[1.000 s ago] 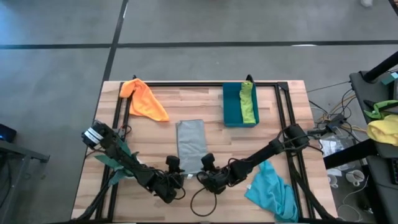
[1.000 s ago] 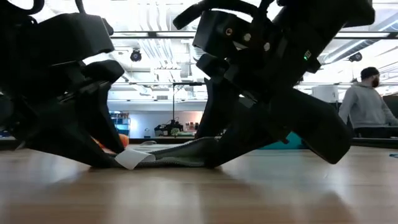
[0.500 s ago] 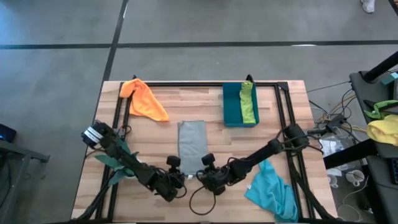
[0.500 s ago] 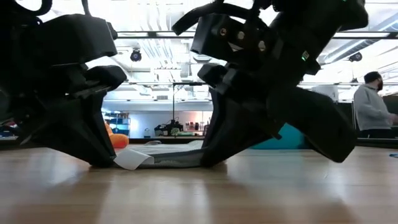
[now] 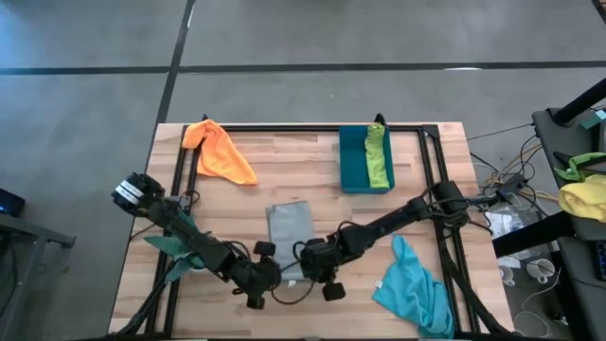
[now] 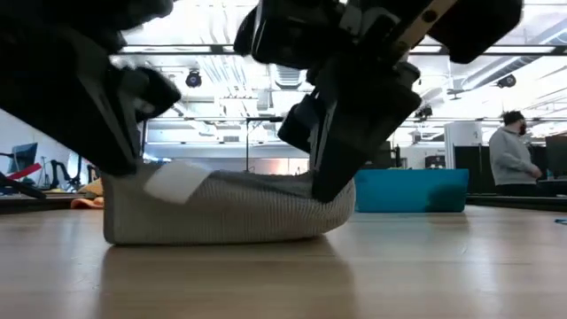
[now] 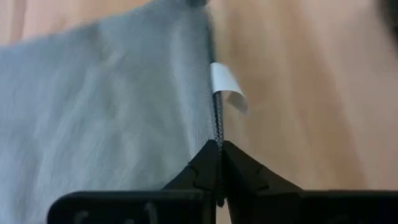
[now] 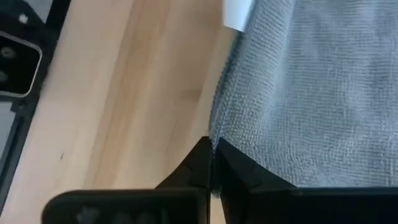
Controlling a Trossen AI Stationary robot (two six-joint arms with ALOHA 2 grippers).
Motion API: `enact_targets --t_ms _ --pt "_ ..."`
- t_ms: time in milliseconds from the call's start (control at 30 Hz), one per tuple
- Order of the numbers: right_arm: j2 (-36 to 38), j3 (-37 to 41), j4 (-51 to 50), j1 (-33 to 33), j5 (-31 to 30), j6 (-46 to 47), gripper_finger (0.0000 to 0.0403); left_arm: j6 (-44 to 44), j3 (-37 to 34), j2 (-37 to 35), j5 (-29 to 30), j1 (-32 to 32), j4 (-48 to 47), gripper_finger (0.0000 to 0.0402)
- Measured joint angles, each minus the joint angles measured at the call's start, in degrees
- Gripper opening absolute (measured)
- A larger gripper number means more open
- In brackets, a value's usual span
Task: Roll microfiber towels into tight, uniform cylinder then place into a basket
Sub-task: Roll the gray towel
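A grey towel (image 5: 289, 230) lies in the middle of the table, its near end raised and its far part resting on the wood. A white label (image 6: 177, 182) sticks out at its near left corner. My left gripper (image 5: 268, 273) is shut on that end's left corner and my right gripper (image 5: 305, 265) on its right corner. An orange towel (image 5: 220, 152) lies at the far left, and a turquoise towel (image 5: 417, 284) at the near right. The teal basket (image 5: 355, 161) stands at the far right with a lime green towel (image 5: 379, 156) in it. My left gripper pinches the grey towel's near edge (image 7: 216, 127) between its two fingers, just beside the white label (image 7: 225, 87), slanting down from the near left. That corner is lifted clear of the table. My right gripper pinches the same near edge at its right corner (image 8: 216, 134) between its two fingers, slanting down from the near right. The cloth bulges down from the hold (image 6: 266, 213) to the table.
A black frame (image 5: 312, 128) runs round the table top. Loose black cables (image 5: 303, 289) lie near the grippers at the near edge. A yellow and green cloth heap (image 5: 582, 194) lies on a stand off the table's right. A person (image 6: 509, 159) stands in the room beyond.
Both grippers have shut on the grey towel's near edge, rolled at the wrist and risen. The towel's near end has come up off the table into a bulging fold; its far end has slid a little toward the near edge.
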State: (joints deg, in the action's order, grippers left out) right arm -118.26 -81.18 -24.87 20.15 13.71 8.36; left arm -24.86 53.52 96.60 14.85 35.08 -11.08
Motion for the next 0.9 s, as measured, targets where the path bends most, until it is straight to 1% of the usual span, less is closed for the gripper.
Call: enact_targets --t_ms 100,167,233,300,367,467,600,700,800,900 --pt "0.0 0.7 -0.4 -1.8 -0.5 0.7 0.001 -3.0 -1.1 0.8 -0.1 -1.7 0.5 0.0" --pt "0.0 1.0 -0.4 -3.0 -0.5 0.7 0.001 -3.3 -2.1 0.8 0.0 -2.5 0.9 0.0" --pt "0.0 1.2 -0.8 -4.0 -0.7 0.3 0.001 -3.3 -3.6 0.8 -0.1 -3.3 3.7 0.0" --pt "0.0 1.2 -0.7 -4.4 -2.3 0.3 0.0014 -3.3 -4.8 0.8 -0.2 -4.1 4.9 0.0" --pt "0.0 1.2 -0.7 -4.6 -3.4 0.2 0.0029 -3.3 -5.5 0.8 -0.2 -4.7 5.5 0.0" --pt "0.0 1.2 -1.2 -4.7 -3.5 -0.2 0.0063 -3.3 -6.4 0.8 -0.1 -5.5 6.0 0.0" --pt "1.5 0.6 -5.6 -4.7 -3.8 -0.4 0.0112 -3.3 -6.9 0.8 0.1 -6.5 6.2 0.0" --pt "3.5 -0.1 -9.1 -4.5 -3.8 2.4 0.0137 -2.7 -7.0 0.8 0.1 -6.9 6.2 0.0" --pt "5.0 0.1 -9.3 -3.4 -3.9 4.4 0.0144 -1.3 -7.0 0.8 0.2 -7.0 6.3 0.0" --pt "5.4 0.2 -7.8 -1.9 -4.7 4.5 0.0129 0.0 -7.0 0.8 0.2 -7.1 6.7 0.0"
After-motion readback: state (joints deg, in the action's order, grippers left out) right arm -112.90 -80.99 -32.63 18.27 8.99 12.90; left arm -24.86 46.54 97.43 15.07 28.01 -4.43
